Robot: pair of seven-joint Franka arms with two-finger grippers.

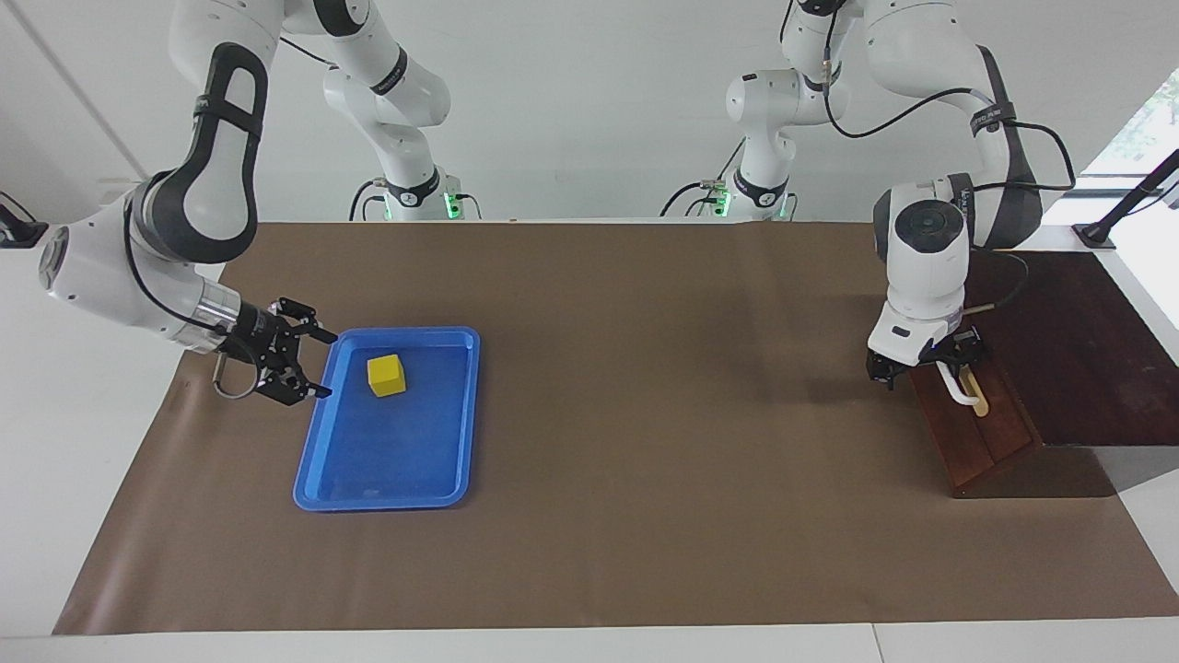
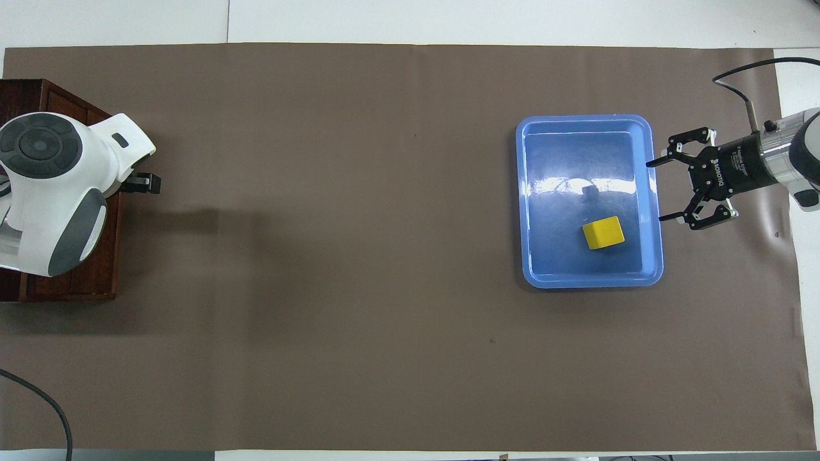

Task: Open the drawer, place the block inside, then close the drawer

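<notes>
The block (image 1: 386,375) is a small yellow cube lying in a flat blue tray (image 1: 387,502) toward the right arm's end of the table. My right gripper (image 1: 327,366) is open, tilted steeply down well above the tray's outer rim and pointing at the block, a short way from it. From overhead the block (image 2: 603,232) lies beside the right gripper (image 2: 655,192). The drawer (image 1: 976,433), dark reddish wood, shows a white bar handle (image 1: 960,387) and no pale interior. My left gripper (image 1: 924,366) hangs open at the handle's end nearer the robots; I cannot tell whether it touches.
A brown mat (image 1: 645,414) covers the table, with bare mat between the tray and the drawer. The drawer's dark wooden cabinet top (image 1: 1068,341) sits at the left arm's end. From overhead the left arm's white wrist (image 2: 57,186) hides most of the drawer (image 2: 70,282).
</notes>
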